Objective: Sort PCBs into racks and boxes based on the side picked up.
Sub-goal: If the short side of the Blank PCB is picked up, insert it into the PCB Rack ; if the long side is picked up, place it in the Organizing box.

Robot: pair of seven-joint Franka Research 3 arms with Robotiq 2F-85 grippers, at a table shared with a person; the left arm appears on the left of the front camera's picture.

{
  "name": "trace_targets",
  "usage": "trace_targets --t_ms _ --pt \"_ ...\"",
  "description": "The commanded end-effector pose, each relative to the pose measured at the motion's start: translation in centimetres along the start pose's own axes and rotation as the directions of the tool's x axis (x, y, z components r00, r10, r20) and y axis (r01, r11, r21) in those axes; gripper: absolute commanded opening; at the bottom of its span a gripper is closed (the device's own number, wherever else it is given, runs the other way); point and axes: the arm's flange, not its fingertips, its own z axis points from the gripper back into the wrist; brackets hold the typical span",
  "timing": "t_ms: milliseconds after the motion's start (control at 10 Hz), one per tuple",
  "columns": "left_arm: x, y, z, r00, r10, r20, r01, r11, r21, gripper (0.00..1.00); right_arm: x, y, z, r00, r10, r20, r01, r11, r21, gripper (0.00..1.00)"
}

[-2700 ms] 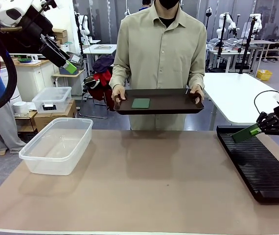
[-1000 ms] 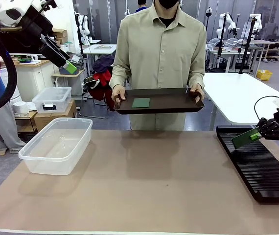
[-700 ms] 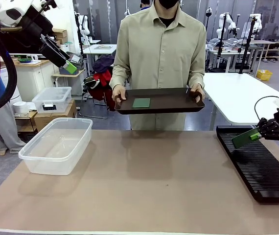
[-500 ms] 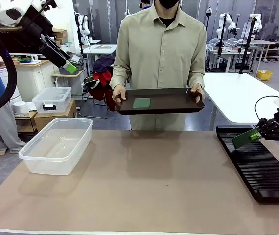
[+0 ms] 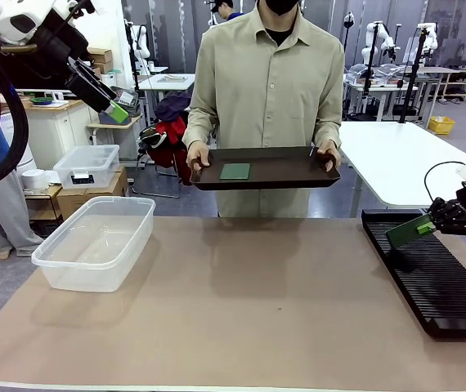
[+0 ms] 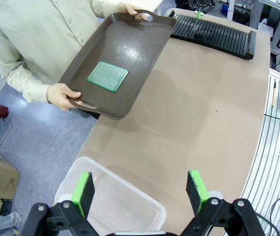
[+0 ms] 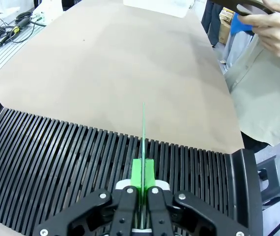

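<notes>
The right jaws are pressed tight on one end of a thin flat green board (image 5: 403, 232). The board sticks straight out in front of them, standing on its edge, so in the right wrist view it looks like a thin green line. It hangs just over the long black ribbed rack (image 5: 429, 282) at the right side of the brown table (image 5: 241, 310), near the rack's far end, with its tip tilted down. Its long side runs the same way as the rack's narrow slots, so I think the next move is to go down and slip the edge into one slot. I cannot tell if the tip touches the rack yet. The left jaws are spread wide with nothing in them, high above the big clear plastic tub (image 5: 78, 273). A second green board (image 5: 235, 171) lies flat on the dark brown tray (image 5: 290, 167) that a person (image 5: 270, 82) holds across the table. The left arm looks nearer to it.
</notes>
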Motion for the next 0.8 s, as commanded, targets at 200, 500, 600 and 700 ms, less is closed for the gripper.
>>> trace_targets --t_ms 200,500,600,700 --pt "-0.1 0.02 -0.06 1.0 0.001 -0.009 -0.001 1.0 0.005 1.0 -0.38 -0.56 -0.68 1.0 0.018 -0.026 -0.018 1.0 -0.011 0.02" --pt "-0.1 0.02 -0.06 1.0 0.001 -0.009 -0.001 1.0 0.005 1.0 -0.94 -0.11 -0.79 0.997 -0.003 -0.08 0.007 0.999 0.051 0.02" --pt "-0.1 0.02 -0.06 1.0 0.001 -0.009 -0.001 1.0 0.005 1.0 -1.01 0.08 -0.78 0.996 -0.006 -0.093 0.013 0.998 0.066 0.11" --pt "-0.1 0.02 -0.06 1.0 0.001 -0.009 -0.001 1.0 0.005 1.0 -1.0 0.12 -0.67 0.995 0.001 -0.104 0.007 0.997 0.079 0.22"
